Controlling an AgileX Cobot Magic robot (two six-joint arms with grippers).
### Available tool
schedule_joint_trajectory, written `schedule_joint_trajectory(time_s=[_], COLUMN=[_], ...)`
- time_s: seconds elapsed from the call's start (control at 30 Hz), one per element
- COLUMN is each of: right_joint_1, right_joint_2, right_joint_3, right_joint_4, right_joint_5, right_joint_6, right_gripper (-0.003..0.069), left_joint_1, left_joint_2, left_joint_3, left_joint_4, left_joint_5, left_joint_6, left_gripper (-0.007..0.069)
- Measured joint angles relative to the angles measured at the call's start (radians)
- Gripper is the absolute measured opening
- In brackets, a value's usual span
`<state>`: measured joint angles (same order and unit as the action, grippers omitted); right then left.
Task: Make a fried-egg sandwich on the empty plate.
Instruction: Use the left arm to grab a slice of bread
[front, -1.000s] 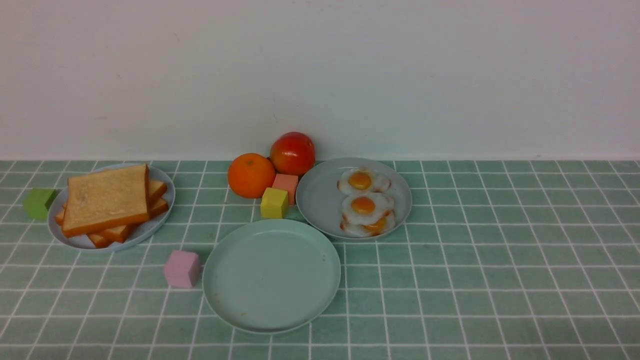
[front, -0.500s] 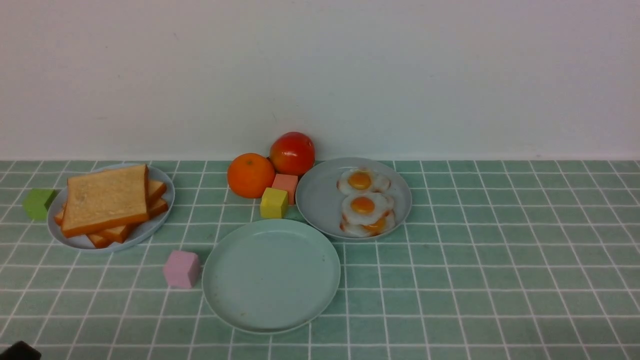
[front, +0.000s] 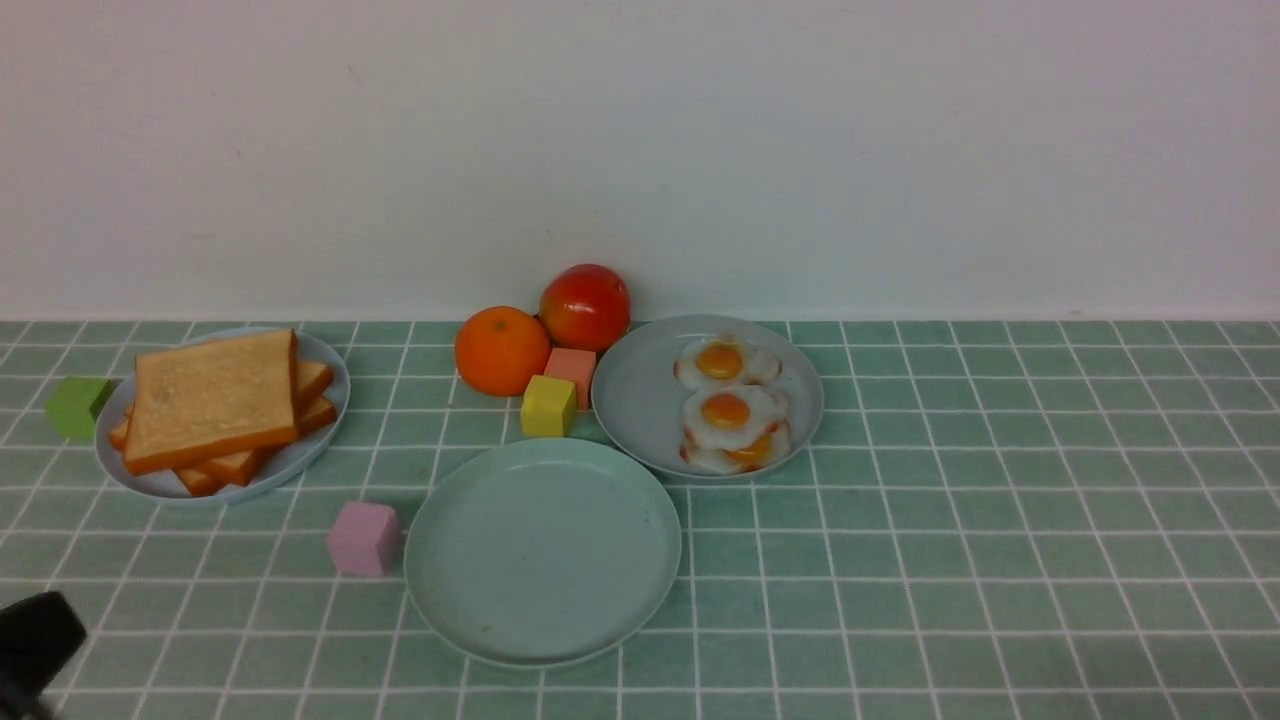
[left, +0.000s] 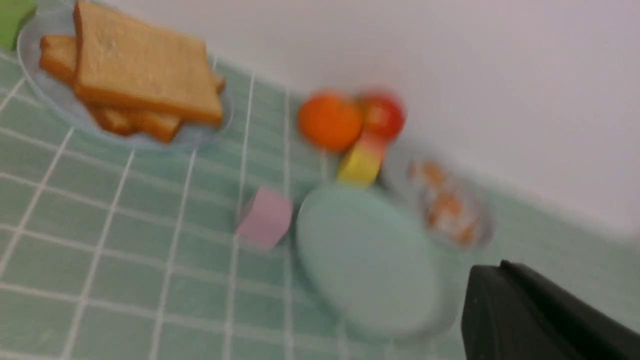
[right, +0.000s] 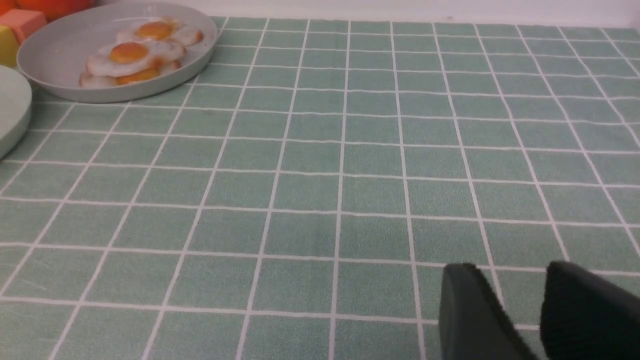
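Mint-green plate (front: 543, 552) bare; toast slices (front: 212, 402) on left plate (front: 318, 448); left gripper (left: 505, 280) together, right gripper (right: 517, 280) apart.

Pale wall (front: 640, 150), green gridded tabletop (front: 980, 520).

Toast slices (front: 215, 400) lie stacked on a grey-blue plate (front: 310, 455) — a green block (front: 78, 407) just beside it.

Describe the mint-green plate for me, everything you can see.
The mint-green plate is round and shallow with a thin raised rim, smooth and matt, perhaps plastic or ceramic. It lies flat and upright on the checked cloth, holding no food, a few small specks marking its surface. No end effector touches it.
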<state>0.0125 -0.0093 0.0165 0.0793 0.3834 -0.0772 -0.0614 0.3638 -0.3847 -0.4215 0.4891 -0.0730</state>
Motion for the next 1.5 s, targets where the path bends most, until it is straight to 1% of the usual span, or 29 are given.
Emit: schedule_joint_trajectory(time_s=[0.03,0.07,0.1,0.2,0.23,0.3,0.37,0.4,0.43,0.5,0.53,0.57,0.67,0.77,0.8,0.83,0.87,0.9,1.0,1.03,1.07,1.13,1.17,1.2,1.23,1.27,1.33,1.4,1.5], right_joint_1=[0.000,0.000,0.000,0.000,0.000,0.000,0.000,0.000,0.000,0.000,0.000,0.000,0.001,0.016,0.023,0.027,0.028,0.029,0.040,0.045,0.078,0.119,0.161,0.192,0.198,0.243,0.286,0.315,0.334], right_joint_2=[0.000,0.000,0.000,0.000,0.000,0.000,0.000,0.000,0.000,0.000,0.000,0.000,0.009,0.094,0.150,0.202,0.212,0.311,0.430,0.456,0.515,0.567,0.593,0.610,0.616,0.632,0.639,0.640,0.640], right_joint_3=[0.000,0.000,0.000,0.001,0.001,0.007,0.009,0.009,0.009,0.009,0.009,0.007,-0.059,-0.240,-0.330,-0.406,-0.421,-0.537,-0.691,-0.710,-0.783,-0.833,-0.866,-0.883,-0.886,-0.901,-0.905,-0.906,-0.909], right_joint_4=[0.000,0.000,0.000,0.009,0.012,0.078,0.208,0.219,0.311,0.392,0.408,0.448,0.491,0.471,0.446,0.427,0.422,0.389,0.353,0.350,0.342,0.339,0.333,0.327,0.326,0.315,0.298,0.281,0.264], right_joint_5=[0.000,0.000,0.000,-0.019,-0.022,-0.056,-0.115,-0.128,-0.175,-0.225,-0.229,-0.240,-0.115,0.070,0.176,0.253,0.253,0.395,0.555,0.573,0.625,0.645,0.649,0.653,0.653,0.657,0.657,0.657,0.648], right_joint_6=[0.000,0.000,0.000,0.004,0.004,0.039,0.106,0.115,0.141,0.157,0.157,0.159,0.159,0.107,0.047,-0.001,-0.001,-0.083,-0.167,-0.174,-0.197,-0.215,-0.223,-0.228,-0.229,-0.232,-0.232,-0.232,-0.233], right_gripper=[0.0239,0.0239,0.0239,0.0239,0.0239,0.0239,0.0239,0.0239,0.0239,0.0239,0.0238,0.0228,0.0171,0.0074,0.0027,0.0001,0.0001,-0.0011,-0.0008,-0.0008,-0.0001,0.0001,0.0001,0.0002,0.0002,0.0003,0.0004,0.0006,0.0007], left_joint_1=[0.000,0.000,0.000,-0.012,-0.013,-0.024,-0.028,-0.029,-0.040,-0.076,-0.080,-0.116,-0.180,-0.201,-0.201,-0.201,-0.201,-0.201,-0.201,-0.201,-0.201,-0.195,-0.174,-0.152,-0.146,-0.089,-0.036,0.013,0.065], left_joint_2=[0.081,0.107,0.193,0.344,0.353,0.423,0.487,0.490,0.513,0.520,0.520,0.521,0.533,0.601,0.643,0.682,0.690,0.758,0.868,0.892,0.956,1.018,1.072,1.109,1.117,1.181,1.234,1.296,1.373], left_joint_3=[-0.058,-0.078,-0.143,-0.266,-0.273,-0.330,-0.368,-0.370,-0.376,-0.376,-0.376,-0.376,-0.378,-0.406,-0.430,-0.455,-0.460,-0.504,-0.582,-0.600,-0.649,-0.699,-0.746,-0.782,-0.789,-0.850,-0.896,-0.938,-0.976], left_joint_4=[0.005,0.006,0.006,0.006,0.006,-0.003,-0.036,-0.039,-0.049,-0.050,-0.050,-0.050,-0.031,-0.007,0.021,0.051,0.058,0.113,0.207,0.229,0.288,0.334,0.346,0.339,0.336,0.300,0.268,0.251,0.250], left_joint_5=[0.072,0.095,0.171,0.268,0.270,0.280,0.282,0.283,0.294,0.326,0.326,0.341,0.343,0.354,0.363,0.370,0.372,0.384,0.397,0.400,0.400,0.401,0.405,0.411,0.413,0.424,0.426,0.422,0.419], left_joint_6=[0.057,0.073,0.118,0.153,0.155,0.161,0.186,0.190,0.251,0.320,0.320,0.353,0.371,0.374,0.375,0.378,0.378,0.380,0.381,0.382,0.387,0.401,0.427,0.461,0.461,0.534,0.629,0.761,0.895], left_gripper=[-0.0013,-0.0013,-0.0013,-0.0013,-0.0013,-0.0013,-0.0013,-0.0013,-0.0013,-0.0013,-0.0013,-0.0013,-0.0013,-0.0013,-0.0013,-0.0013,-0.0013,-0.0013,-0.0013,-0.0013,-0.0013,-0.0013,-0.0013,-0.0013,-0.0013,-0.0013,-0.0013,-0.0013,-0.0013])
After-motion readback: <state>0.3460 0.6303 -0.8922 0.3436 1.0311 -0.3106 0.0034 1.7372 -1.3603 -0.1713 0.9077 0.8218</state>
